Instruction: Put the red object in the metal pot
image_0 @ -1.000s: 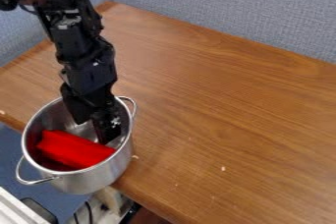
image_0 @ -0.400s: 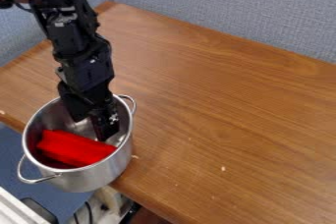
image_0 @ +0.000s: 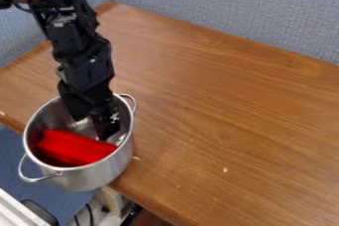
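Observation:
The red object point(image_0: 69, 148) lies flat inside the metal pot point(image_0: 93, 178), which stands at the near left corner of the wooden table. My gripper point(image_0: 95, 118) points straight down over the pot's far half, just above and behind the red object. Its black fingers stand apart, open, with nothing between them. The fingertips reach down inside the rim, and the pot's far wall is partly hidden behind the arm.
The wooden table point(image_0: 239, 101) stretches to the right and back. Its front edge point(image_0: 172, 215) runs close beside the pot. A blue-grey wall point(image_0: 252, 7) backs the scene.

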Robot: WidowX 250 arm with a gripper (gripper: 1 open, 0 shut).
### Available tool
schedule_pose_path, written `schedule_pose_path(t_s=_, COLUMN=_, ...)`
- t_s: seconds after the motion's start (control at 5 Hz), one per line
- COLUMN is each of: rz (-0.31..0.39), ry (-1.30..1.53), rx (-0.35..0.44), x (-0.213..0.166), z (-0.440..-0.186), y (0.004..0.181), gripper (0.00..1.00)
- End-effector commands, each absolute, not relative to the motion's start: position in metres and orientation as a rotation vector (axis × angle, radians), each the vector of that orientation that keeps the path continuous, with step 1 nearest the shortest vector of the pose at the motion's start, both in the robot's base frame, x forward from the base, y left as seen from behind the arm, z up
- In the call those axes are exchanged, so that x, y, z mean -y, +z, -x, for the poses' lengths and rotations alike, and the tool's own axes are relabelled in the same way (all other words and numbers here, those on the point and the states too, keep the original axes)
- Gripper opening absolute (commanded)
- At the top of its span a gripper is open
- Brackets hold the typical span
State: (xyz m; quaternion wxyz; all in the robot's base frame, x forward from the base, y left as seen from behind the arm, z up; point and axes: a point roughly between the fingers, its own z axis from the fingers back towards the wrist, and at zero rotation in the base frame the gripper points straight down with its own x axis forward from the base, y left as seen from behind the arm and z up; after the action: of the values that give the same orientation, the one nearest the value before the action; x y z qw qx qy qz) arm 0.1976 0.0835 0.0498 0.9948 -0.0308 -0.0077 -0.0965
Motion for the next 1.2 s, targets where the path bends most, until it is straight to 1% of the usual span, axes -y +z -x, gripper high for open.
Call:
schedule_pose_path(t_s=0.0, rz=0.057, ry=-0.175, rx=0.043, x=-0.0884, z=-0.2019, y=0.0516, gripper=1.0)
schedule_pose_path(t_s=0.2, rz=0.065, ry=-0.172, rx=0.039, x=-0.0888, z=-0.2016, y=0.047, gripper=0.0)
schedule_pose_path(t_s=0.4, rz=0.067, ry=-0.165, rx=0.04, x=-0.089, z=-0.2025, y=0.0471, gripper=1.0)
schedule_pose_path(t_s=0.6, rz=0.07, ry=-0.16, rx=0.041, x=-0.0891, z=-0.2034, y=0.047, gripper=0.0)
schedule_pose_path(t_s=0.8, rz=0.073, ry=-0.156, rx=0.041, x=-0.0893, z=-0.2042, y=0.0464, gripper=0.0)
schedule_pose_path(t_s=1.0, rz=0.092, ry=-0.177, rx=0.038, x=-0.0875, z=-0.205, y=0.047, gripper=0.0)
